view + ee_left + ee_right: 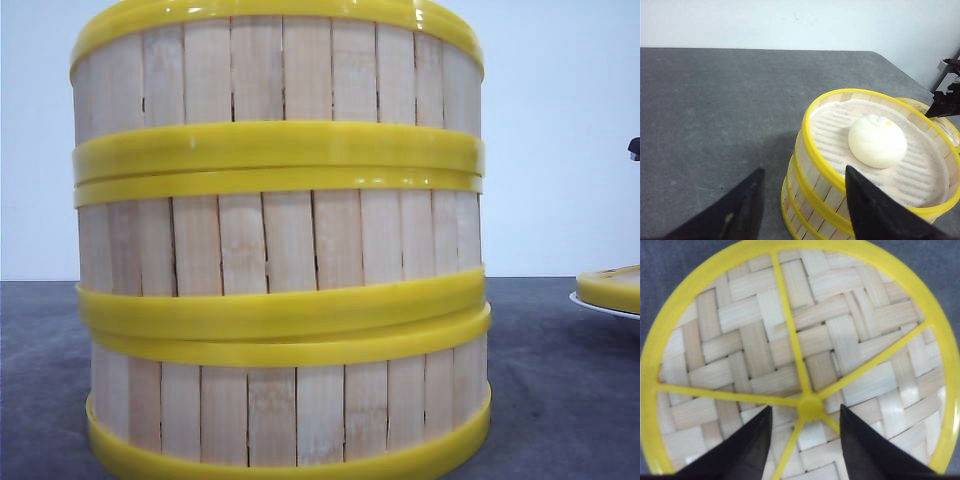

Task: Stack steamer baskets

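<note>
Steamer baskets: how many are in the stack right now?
3, in one stack on the table: bottom basket, middle basket, top basket. The top one holds a white bun; lower baskets' contents are hidden.

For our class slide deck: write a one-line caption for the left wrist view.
Open left claw beside three stacked steamer baskets; a white bun sits in the top one.

Three steamer baskets [280,250] stacked; one bun [876,141]; perhaps one plate [605,305].

Dark grey table [560,400], plain white wall [560,120] behind, even light
</note>
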{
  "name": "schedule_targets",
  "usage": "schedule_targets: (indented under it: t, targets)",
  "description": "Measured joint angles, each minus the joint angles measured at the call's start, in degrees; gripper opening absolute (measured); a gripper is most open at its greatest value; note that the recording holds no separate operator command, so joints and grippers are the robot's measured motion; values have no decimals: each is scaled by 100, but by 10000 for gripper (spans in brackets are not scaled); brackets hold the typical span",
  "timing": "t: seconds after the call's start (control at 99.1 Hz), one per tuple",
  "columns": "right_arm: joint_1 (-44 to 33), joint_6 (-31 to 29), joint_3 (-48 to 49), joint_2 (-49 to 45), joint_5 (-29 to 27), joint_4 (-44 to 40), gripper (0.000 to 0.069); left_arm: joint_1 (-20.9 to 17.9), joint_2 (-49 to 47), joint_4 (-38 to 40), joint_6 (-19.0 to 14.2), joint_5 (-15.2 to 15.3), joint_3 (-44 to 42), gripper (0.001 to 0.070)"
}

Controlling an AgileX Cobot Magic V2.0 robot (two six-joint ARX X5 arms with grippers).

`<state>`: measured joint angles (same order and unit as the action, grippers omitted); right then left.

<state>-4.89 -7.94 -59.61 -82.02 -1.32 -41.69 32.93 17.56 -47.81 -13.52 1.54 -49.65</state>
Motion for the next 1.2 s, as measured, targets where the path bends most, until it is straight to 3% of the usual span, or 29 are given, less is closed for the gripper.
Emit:
schedule_targets:
  t: [0.575, 0.716, 1.039, 1.201]
  targets:
    - [-4, -4, -17, -151, -2, 81, 130, 0, 0, 2, 0, 0, 0, 300]
    - [-7, -7, -24, -160, -17, 83, 58, 0, 0, 2, 0, 0, 0, 300]
    - [-7, -28, -31, -92, -11, 55, 55, 0, 0, 2, 0, 0, 0, 300]
    - [11, -26, -350, 90, -11, -385, 53, 0, 0, 2, 0, 0, 0, 300]
